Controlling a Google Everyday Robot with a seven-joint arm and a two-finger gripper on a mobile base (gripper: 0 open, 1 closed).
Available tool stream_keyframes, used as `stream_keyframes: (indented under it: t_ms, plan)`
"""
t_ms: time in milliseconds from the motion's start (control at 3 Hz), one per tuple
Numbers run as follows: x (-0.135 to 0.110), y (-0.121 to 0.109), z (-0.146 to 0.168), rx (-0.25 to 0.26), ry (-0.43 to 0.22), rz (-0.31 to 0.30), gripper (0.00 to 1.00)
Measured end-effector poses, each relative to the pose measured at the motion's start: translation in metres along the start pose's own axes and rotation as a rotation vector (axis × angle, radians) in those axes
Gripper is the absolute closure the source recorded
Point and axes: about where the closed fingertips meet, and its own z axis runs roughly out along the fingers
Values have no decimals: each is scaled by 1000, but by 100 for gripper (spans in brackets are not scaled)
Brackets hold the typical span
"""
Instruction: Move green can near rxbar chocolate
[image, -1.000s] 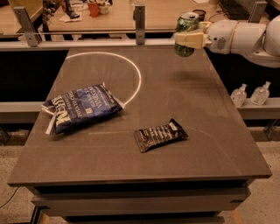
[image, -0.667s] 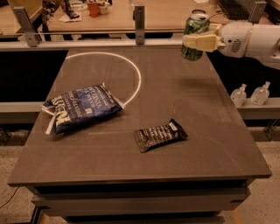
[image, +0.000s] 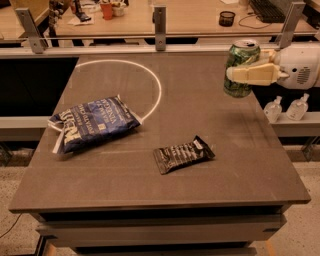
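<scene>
Since the earlier frames the green can (image: 242, 62) has travelled rightward and a little toward the camera, carried by the pincer (image: 232, 74). It now sits over the right edge of the worktop (image: 200, 110). The pincer reaches in from the right and pinches the can around its middle, keeping it upright and apparently clear of the surface. The rxbar chocolate (image: 183, 154) lies flat near the worktop's front centre, well apart from the can. A blue chip bag (image: 94, 122) rests on the left side, touching a white ring (image: 157, 90) marked on the surface.
</scene>
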Motion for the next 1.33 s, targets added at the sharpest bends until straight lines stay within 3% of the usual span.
stream_keyframes:
  t_ms: [667,1333]
  plan:
    - [9,31,9,16,-23,29,100]
    - [33,53,18,60,-9,-9,100]
